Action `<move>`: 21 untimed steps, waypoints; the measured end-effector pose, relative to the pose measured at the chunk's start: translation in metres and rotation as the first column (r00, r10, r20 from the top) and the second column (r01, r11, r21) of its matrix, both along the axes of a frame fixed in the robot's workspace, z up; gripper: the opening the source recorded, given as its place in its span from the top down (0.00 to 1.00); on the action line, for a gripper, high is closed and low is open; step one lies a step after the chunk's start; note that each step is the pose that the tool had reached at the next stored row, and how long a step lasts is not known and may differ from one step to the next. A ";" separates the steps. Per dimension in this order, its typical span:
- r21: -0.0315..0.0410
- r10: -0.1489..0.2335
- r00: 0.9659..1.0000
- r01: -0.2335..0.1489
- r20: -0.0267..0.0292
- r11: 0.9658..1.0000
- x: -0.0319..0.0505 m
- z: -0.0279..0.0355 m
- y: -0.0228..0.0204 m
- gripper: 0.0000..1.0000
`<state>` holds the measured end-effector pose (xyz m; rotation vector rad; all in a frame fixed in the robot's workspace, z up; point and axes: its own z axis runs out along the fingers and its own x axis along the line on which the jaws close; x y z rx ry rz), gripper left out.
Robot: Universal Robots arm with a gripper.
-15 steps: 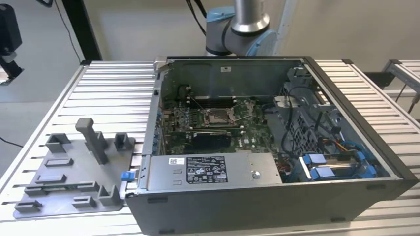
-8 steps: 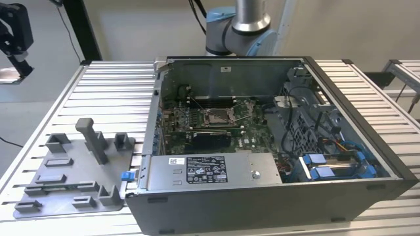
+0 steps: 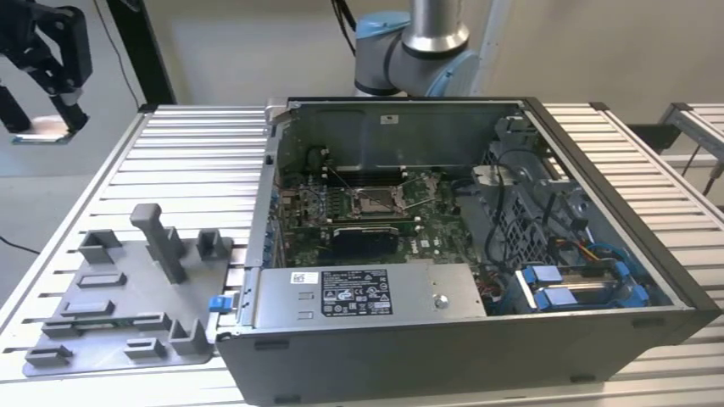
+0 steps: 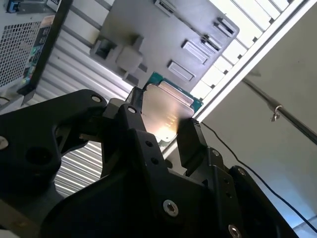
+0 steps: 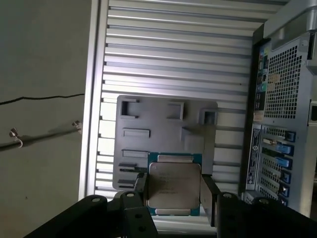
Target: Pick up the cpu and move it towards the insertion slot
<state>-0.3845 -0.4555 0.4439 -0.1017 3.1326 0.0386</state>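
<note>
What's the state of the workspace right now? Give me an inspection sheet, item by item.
Surface: slatted metal table, carrying the grey tray and the open computer case.
Job's things: cpu held in the air, off the tray; insertion slot on the green motherboard inside the case, far from the cpu.
Clutter: nothing seen.
Grippers: gripper shut on the cpu, fingers on two opposite edges; it hangs high at the exterior view's left.
Cables: coloured wires inside the case; black cable on the floor.
Surroundings: pale wall; second slatted table at the exterior view's right.
</note>
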 end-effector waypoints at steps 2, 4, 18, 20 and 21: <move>0.000 0.001 1.000 -0.001 0.000 1.000 0.0078 -0.0001 0.0003 1.00; 0.000 0.002 1.000 -0.002 0.000 1.000 0.0157 -0.0002 0.0006 1.00; 0.000 0.008 1.000 -0.008 0.000 1.000 0.0749 -0.0010 0.0028 1.00; 0.000 0.008 1.000 -0.008 0.000 1.000 0.0835 -0.0011 0.0033 1.00; 0.000 0.008 1.000 -0.008 0.000 1.000 0.0879 -0.0012 0.0035 1.00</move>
